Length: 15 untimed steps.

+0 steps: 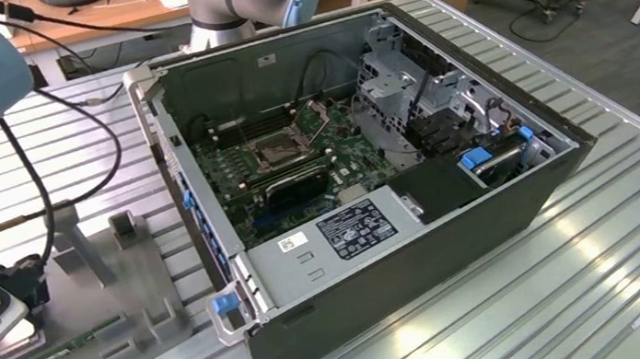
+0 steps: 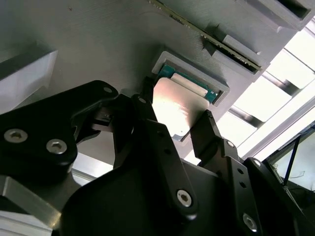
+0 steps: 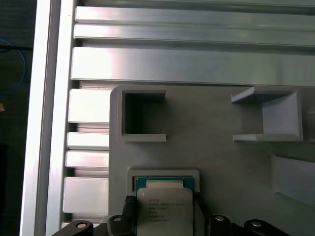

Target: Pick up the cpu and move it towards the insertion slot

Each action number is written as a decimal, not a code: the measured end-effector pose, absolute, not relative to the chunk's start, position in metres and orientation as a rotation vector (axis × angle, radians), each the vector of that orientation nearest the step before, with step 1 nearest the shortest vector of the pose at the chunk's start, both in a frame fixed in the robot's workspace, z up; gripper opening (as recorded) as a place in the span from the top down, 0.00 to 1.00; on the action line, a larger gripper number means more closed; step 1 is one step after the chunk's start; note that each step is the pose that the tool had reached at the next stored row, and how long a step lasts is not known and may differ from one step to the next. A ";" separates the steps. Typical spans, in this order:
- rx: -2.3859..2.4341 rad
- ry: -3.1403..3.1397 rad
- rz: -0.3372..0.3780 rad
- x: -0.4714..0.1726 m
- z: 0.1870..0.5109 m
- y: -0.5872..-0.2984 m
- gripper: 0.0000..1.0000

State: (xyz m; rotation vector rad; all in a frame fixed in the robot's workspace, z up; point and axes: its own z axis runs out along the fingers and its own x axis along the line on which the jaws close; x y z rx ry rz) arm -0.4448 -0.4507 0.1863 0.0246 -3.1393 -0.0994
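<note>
The black gripper point(image 2: 177, 109) is closed on the cpu point(image 3: 165, 209): in both wrist views its two narrow fingers point(image 2: 146, 105) press against opposite edges of the chip. The cpu is a flat square with a shiny silver lid on a thin green board. It is at a shallow square holder point(image 2: 167, 54) with a pale grey raised rim, and in the second wrist view one corner of it lies over that rim. The holder belongs to a matt grey plate point(image 3: 211, 157), which also has box-shaped pockets with open sides. A long thin memory stick point(image 2: 206, 32) stands on its edge near the holder. In the exterior view the slot point(image 1: 279, 152), a dark square with a silver metal frame, sits on the green board inside the open case point(image 1: 429, 249), well apart from the gripper. Everything stands on a table point(image 1: 535, 300) of ribbed aluminium.
</note>
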 end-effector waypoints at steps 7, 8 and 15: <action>0.025 -3.139 -0.099 -0.445 0.197 -0.451 0.46; 0.025 -3.139 -0.100 -0.445 0.199 -0.451 0.46; 0.025 -3.139 -0.099 -0.445 0.212 -0.451 0.46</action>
